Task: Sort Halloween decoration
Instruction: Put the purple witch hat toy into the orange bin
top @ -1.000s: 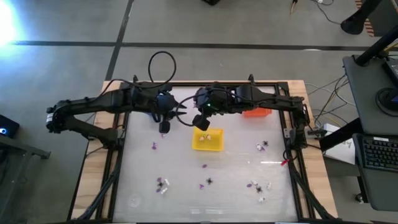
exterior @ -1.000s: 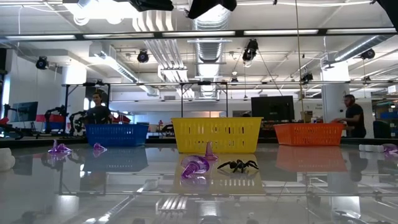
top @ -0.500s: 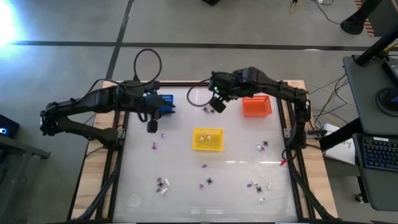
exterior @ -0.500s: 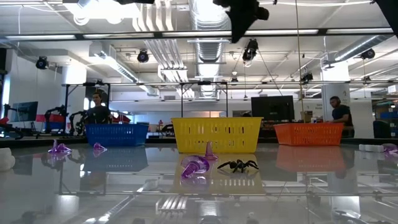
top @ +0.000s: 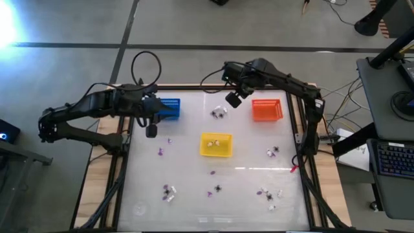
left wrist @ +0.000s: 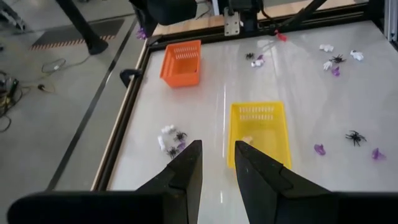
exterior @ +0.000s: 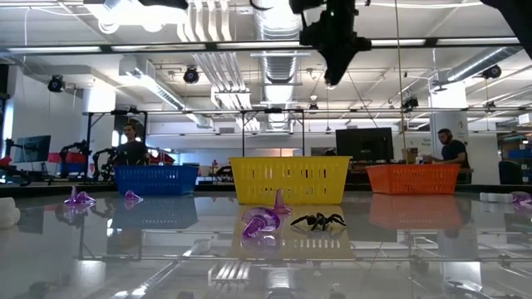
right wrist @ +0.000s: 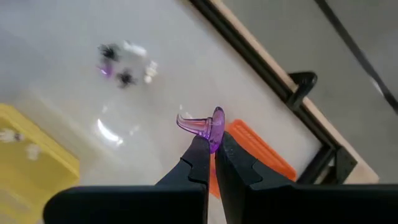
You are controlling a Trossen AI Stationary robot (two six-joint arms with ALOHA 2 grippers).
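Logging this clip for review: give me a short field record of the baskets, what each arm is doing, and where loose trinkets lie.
baskets: blue basket, yellow basket, orange basket
right gripper: raised between the yellow and orange baskets, fingers shut on a purple trinket
left gripper: beside the blue basket, holding nothing, fingers slightly apart
yellow basket contents: a few pale pieces
loose trinkets: small cluster behind the yellow basket, others scattered in front of it

- Three mesh baskets: one blue basket (top: 169, 108), one yellow basket (top: 215, 145), one orange basket (top: 266, 110).
- Two arms, each with one gripper: left gripper (top: 151, 130), right gripper (top: 232, 99).
- Trinkets scattered over the table (top: 246, 188): too small to count exactly.
- One purple trinket (right wrist: 204, 126) in the right gripper.
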